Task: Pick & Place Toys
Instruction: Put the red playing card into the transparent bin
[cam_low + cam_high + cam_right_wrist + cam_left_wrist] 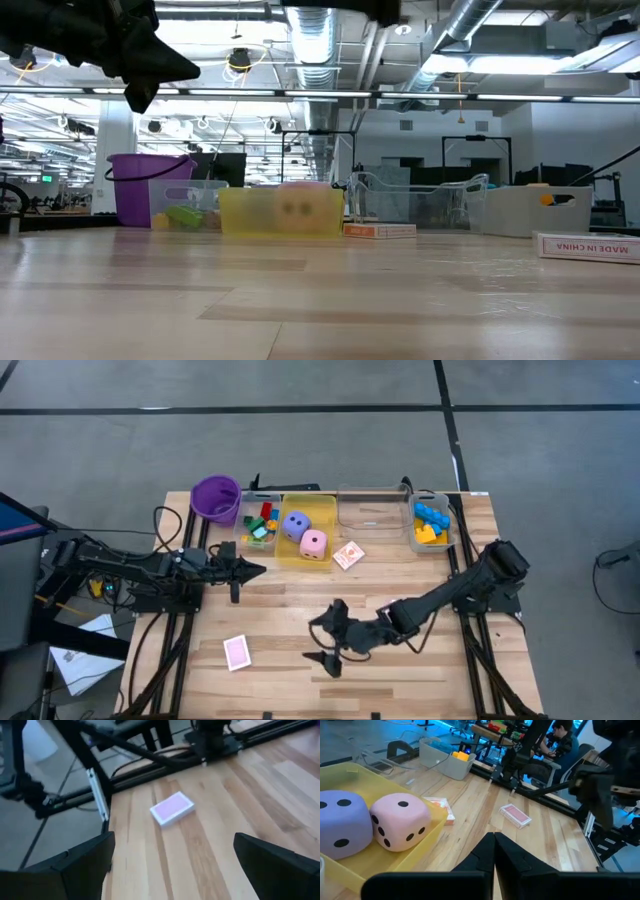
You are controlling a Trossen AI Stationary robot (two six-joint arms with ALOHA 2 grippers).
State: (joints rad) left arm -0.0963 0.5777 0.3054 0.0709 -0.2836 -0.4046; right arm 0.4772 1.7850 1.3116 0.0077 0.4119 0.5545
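A pink-backed pack of playing cards lies flat on the table near its front left, also in the right wrist view. My right gripper hovers open to the pack's right, clear of it, its fingers wide apart. A second card pack lies beside the yellow bin, which holds a purple die and a pink die. My left gripper waits shut at the left, above the table, pointing right, across the table.
Along the far edge stand a purple cup, a clear bin of mixed bricks, a bare clear bin and a bin with blue and yellow bricks. Bare wood lies between the two grippers.
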